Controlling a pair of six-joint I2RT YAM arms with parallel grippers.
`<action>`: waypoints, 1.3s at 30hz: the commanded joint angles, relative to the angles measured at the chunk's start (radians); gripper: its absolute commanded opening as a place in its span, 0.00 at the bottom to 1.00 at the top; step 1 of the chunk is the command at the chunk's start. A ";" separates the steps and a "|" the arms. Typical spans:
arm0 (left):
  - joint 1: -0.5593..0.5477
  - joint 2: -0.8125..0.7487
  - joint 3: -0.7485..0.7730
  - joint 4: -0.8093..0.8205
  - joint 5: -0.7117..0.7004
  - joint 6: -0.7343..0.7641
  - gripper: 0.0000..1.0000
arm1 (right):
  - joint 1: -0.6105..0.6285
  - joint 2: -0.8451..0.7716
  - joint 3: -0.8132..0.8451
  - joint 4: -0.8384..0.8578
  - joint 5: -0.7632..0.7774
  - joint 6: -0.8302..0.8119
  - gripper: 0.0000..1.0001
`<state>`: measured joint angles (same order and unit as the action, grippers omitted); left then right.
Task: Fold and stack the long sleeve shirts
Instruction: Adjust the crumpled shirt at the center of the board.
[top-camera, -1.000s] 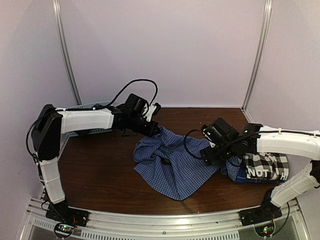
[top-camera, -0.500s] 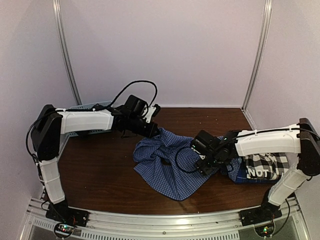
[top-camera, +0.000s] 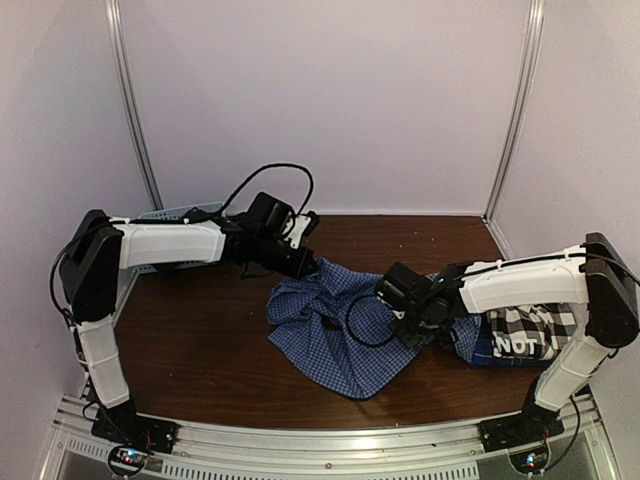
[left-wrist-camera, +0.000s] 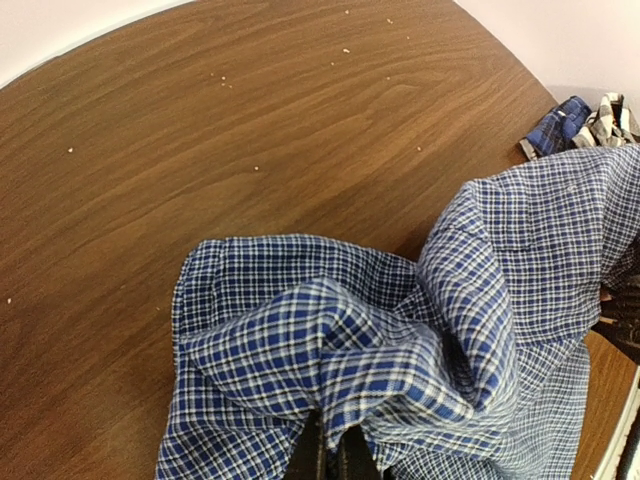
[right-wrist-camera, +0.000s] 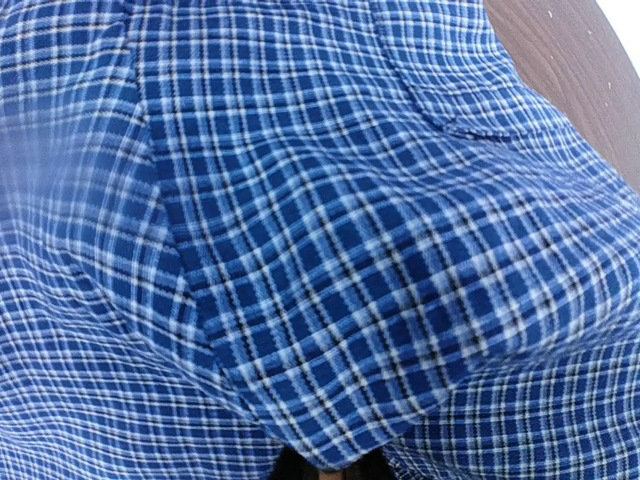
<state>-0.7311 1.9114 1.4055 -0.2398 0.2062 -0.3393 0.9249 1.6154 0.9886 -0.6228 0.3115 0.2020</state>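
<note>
The blue check shirt (top-camera: 335, 330) is lying crumpled in the middle of the table (top-camera: 200, 340), not yet spread flat. The left gripper (top-camera: 308, 262) is pinching the shirt's far left corner, and the cloth is rising in a ridge to its closed fingers. The left wrist view is showing the fabric bunching right into them. The right gripper (top-camera: 392, 305) is sitting low on the shirt's right side. Cloth is filling its wrist view and covering the fingertips, so I cannot tell whether it is gripping or merely pressing.

At the near right, the black-and-white plaid shirt (top-camera: 535, 325) is resting folded on the dark blue plaid shirt (top-camera: 478, 350), touching the blue check shirt's right edge.

The step in hand seems to be spreading this third shirt before folding. The next move is likely calling for a firm hold on the right side, then both arms drawing apart to pull the cloth flat without dragging the stack.
</note>
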 joint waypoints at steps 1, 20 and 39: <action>0.003 -0.056 -0.021 0.030 0.008 0.012 0.00 | -0.003 -0.011 0.017 0.006 0.060 0.011 0.02; 0.004 -0.223 -0.193 0.118 0.021 0.147 0.60 | -0.239 -0.446 0.057 -0.275 0.064 0.226 0.00; -0.112 -0.323 -0.458 0.270 0.032 0.320 0.76 | -0.463 -0.497 0.099 -0.203 -0.095 0.119 0.00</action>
<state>-0.8211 1.5654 0.9550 -0.0494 0.2531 -0.0898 0.4786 1.0996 1.0580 -0.8558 0.2394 0.3492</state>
